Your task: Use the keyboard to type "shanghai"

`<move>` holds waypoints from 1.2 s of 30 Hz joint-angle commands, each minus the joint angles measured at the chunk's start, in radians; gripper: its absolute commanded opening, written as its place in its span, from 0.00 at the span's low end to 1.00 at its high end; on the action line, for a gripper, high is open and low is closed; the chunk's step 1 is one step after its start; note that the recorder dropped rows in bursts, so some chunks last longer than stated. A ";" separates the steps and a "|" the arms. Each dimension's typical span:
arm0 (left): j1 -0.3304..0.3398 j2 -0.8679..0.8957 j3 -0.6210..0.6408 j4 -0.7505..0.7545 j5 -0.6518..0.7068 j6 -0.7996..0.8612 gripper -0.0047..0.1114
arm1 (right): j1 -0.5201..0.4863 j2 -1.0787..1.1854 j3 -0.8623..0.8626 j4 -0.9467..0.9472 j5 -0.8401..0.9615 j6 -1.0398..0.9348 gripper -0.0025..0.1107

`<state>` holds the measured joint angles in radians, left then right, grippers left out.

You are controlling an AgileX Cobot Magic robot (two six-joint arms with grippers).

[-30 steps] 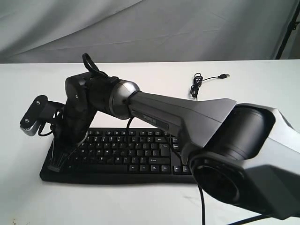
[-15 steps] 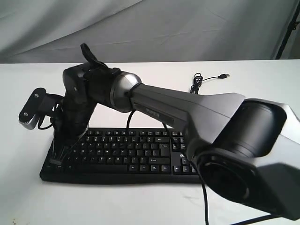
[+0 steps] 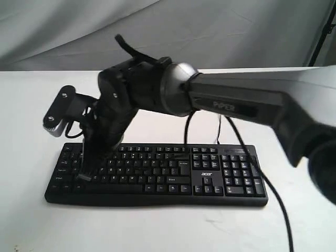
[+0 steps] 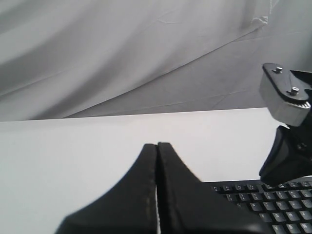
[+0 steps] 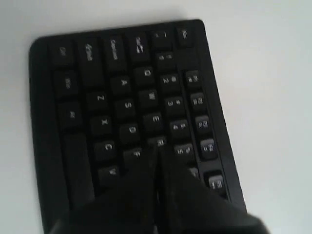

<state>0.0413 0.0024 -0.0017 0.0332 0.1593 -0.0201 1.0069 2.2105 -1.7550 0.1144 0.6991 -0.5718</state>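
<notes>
The black keyboard [image 3: 210, 174] lies across the front of the white table, its number pad at the right. My right arm reaches over from the right, and my right gripper [image 3: 83, 177] points down at the left end of the keys. In the right wrist view the keyboard's left end takes up the middle and left of the frame, and the right gripper [image 5: 157, 148] is shut with its tips over the R and F keys. Whether they touch a key cannot be told. My left gripper [image 4: 157, 146] is shut and empty over bare table, left of the keyboard's corner [image 4: 273, 204].
A grey cloth backdrop [image 3: 210, 31] hangs behind the white table [image 3: 157, 226]. The right arm's black cable [image 3: 273, 194] trails down past the number pad. The right wrist camera [image 4: 285, 95] sticks out to the left of the arm.
My right gripper has shifted right along the keyboard's left end. The arm's big near links have swung up and away, uncovering the number pad.
</notes>
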 commanded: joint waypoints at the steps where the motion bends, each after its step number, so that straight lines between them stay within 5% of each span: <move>1: -0.006 -0.002 0.002 -0.002 -0.005 -0.003 0.04 | -0.061 -0.036 0.101 0.065 -0.041 0.004 0.02; 36: -0.006 -0.002 0.002 -0.002 -0.005 -0.003 0.04 | -0.129 -0.054 0.241 0.129 -0.121 -0.011 0.02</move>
<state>0.0413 0.0024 -0.0017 0.0332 0.1593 -0.0201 0.8842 2.1666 -1.5232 0.2313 0.5951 -0.5672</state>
